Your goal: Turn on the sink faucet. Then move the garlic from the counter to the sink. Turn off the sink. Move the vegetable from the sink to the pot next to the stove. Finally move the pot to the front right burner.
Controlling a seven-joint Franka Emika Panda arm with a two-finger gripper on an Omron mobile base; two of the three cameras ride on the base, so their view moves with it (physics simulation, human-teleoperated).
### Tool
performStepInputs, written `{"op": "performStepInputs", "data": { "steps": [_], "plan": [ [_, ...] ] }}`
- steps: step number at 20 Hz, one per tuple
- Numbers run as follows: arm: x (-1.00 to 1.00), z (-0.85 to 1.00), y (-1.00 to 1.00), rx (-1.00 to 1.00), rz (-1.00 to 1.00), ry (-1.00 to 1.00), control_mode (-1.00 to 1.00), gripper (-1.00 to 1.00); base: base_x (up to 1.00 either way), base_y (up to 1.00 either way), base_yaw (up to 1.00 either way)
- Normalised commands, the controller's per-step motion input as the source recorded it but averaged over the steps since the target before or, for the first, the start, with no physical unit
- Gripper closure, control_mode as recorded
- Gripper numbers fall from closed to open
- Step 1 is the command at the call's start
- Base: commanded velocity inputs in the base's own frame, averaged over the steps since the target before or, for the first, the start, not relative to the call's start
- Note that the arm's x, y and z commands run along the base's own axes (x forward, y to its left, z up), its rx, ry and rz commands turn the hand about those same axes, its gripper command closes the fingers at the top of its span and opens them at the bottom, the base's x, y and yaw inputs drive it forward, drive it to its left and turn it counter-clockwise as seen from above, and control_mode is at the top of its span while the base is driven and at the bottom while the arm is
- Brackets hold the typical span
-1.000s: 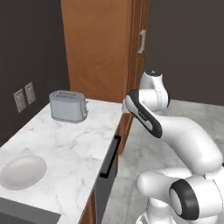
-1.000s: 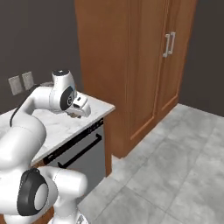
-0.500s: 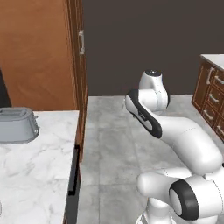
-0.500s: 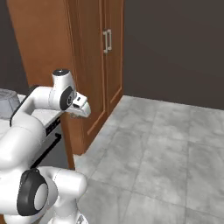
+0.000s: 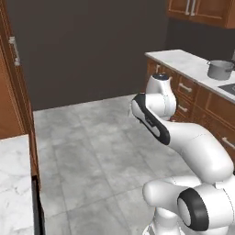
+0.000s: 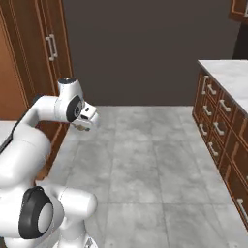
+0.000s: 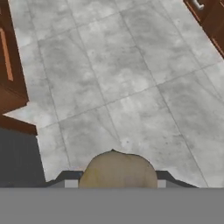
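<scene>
Beige and rounded, the garlic [image 7: 119, 169] sits clamped between the fingers of the tool [image 6: 85, 123], which hangs over the grey tiled floor [image 6: 145, 164] at about chest height on the white arm. Across the room a white marble tabletop [image 5: 195, 64] runs over brown drawers [image 6: 218, 128], and the small steel pot [image 5: 220, 69] stands on it beside the dark edge of the stove [image 5: 228, 87]. Tall wooden cabinet doors [image 6: 43, 58] rise just behind the arm.
</scene>
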Motion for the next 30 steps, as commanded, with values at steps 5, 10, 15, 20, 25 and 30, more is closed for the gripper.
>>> {"op": "performStepInputs", "data": {
  "steps": [5, 10, 15, 20, 25, 30],
  "plan": [
    [0.00, 0.00, 0.00, 0.00, 0.00, 0.00, 1.00, 1.00, 0.00, -0.36, -0.53],
    [0.00, 0.00, 0.00, 0.00, 0.00, 0.00, 1.00, 1.00, 0.00, -0.37, -0.51],
    [0.00, 0.00, 0.00, 0.00, 0.00, 0.00, 1.00, 1.00, 0.01, -0.28, -0.49],
    [0.00, 0.00, 0.00, 0.00, 0.00, 0.00, 1.00, 1.00, 0.18, -0.11, -0.46],
    [0.00, 0.00, 0.00, 0.00, 0.00, 0.00, 1.00, 1.00, 0.46, 0.01, -0.41],
    [0.00, 0.00, 0.00, 0.00, 0.00, 0.00, 1.00, 1.00, 0.63, 0.12, -0.36]
  ]
}}
